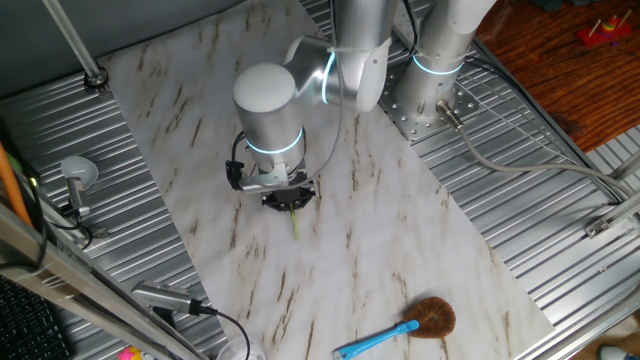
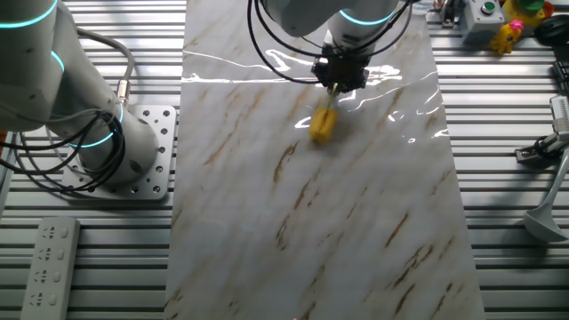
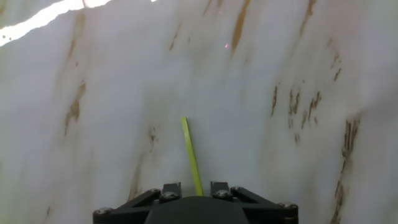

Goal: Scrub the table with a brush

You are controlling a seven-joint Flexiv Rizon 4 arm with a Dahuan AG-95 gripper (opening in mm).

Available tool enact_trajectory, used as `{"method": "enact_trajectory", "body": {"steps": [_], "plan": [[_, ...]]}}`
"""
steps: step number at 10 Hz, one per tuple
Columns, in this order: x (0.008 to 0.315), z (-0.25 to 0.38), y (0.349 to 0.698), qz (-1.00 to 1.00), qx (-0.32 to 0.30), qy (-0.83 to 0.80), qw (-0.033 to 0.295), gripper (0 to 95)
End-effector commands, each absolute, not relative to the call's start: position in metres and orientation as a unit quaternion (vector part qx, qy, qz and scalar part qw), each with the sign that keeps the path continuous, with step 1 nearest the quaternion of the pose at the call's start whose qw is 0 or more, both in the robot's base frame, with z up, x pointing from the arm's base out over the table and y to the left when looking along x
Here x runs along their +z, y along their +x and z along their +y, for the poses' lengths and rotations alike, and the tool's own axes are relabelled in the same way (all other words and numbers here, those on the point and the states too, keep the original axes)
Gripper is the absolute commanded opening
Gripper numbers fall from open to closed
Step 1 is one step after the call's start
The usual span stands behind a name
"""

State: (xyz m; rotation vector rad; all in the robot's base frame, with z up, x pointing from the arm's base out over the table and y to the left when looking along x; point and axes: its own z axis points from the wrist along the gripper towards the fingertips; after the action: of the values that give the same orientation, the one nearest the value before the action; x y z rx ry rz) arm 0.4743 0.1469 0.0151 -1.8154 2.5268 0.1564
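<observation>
The table [image 1: 400,230] is a white marble-patterned sheet with brown streaks, also in the other fixed view [image 2: 356,231] and the hand view [image 3: 280,155]. My gripper [image 1: 288,198] points down at its middle and is shut on the thin yellow-green handle of the brush [image 1: 295,222]. In the other fixed view the gripper [image 2: 340,78] holds the handle, and the yellow bristle head of the brush [image 2: 323,125] rests low on the sheet. In the hand view only the stick of the brush [image 3: 191,154] shows, running out from the gripper [image 3: 196,190]; the head is hidden.
A blue-handled brush with round brown bristles [image 1: 430,317] lies at the sheet's near corner. A second arm's base [image 2: 107,142] stands on the ribbed grey metal [image 2: 80,293] beside the sheet. A small camera and tools [image 2: 544,151] lie on the metal.
</observation>
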Motion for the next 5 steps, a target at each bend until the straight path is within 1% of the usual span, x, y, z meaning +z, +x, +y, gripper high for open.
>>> {"method": "enact_trajectory", "body": {"steps": [1, 5], "plan": [[0.020, 0.149, 0.478, 0.812, 0.055, -0.581, 0.015, 0.0], [0.033, 0.153, 0.498, 0.806, 0.063, -0.588, 0.031, 0.0]]}}
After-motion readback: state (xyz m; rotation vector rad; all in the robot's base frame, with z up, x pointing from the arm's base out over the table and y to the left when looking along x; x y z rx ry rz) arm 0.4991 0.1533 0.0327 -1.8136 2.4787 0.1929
